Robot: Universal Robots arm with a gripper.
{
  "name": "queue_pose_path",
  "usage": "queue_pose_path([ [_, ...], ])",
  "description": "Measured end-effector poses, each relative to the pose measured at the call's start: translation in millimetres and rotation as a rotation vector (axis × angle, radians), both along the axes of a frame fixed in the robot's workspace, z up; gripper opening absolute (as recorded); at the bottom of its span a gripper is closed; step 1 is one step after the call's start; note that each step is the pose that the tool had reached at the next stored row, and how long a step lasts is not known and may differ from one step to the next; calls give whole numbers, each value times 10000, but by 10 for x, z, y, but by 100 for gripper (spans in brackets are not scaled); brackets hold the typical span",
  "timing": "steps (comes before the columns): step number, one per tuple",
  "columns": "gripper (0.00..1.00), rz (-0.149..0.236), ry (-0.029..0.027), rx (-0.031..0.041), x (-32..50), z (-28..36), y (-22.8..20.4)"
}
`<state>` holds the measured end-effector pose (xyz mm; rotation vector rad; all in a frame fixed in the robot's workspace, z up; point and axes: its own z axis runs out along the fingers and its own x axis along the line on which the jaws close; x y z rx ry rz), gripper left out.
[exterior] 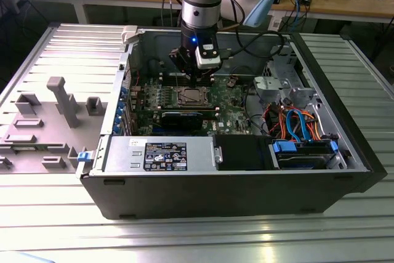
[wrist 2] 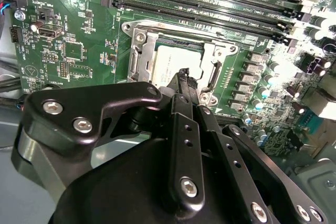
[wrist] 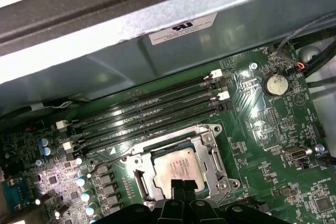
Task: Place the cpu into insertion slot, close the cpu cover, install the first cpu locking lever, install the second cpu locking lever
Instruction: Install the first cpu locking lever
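- One gripper (wrist: 183, 186), black and metallic, is hovering with its fingertips pressed together, gripping nothing, just over the socket at the exterior view's centre.
- One cpu (wrist: 178, 167), a flat silvery square, is sitting inside the insertion slot (wrist: 137, 182).
- One cpu cover (wrist: 215, 153), a thin steel frame, is lying around it on the green motherboard (wrist: 273, 124).
- Four long black memory slots (wrist: 147, 116) are lying beside it.

Bright overhead room light, glare on the ribbed metal table (exterior: 258, 238) in the exterior view, blown-out highlights on the motherboard (wrist 2: 79, 51) edge in the second wrist view, the near gripper (wrist 2: 186, 85) softly blurred.
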<state>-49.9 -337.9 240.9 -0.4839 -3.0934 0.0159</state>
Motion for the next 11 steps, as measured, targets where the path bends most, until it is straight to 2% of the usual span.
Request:
queue_pose_path([
  [5,11,129,0,0,0,0,0],
  [11,11,473,0,3,0,0,0],
])
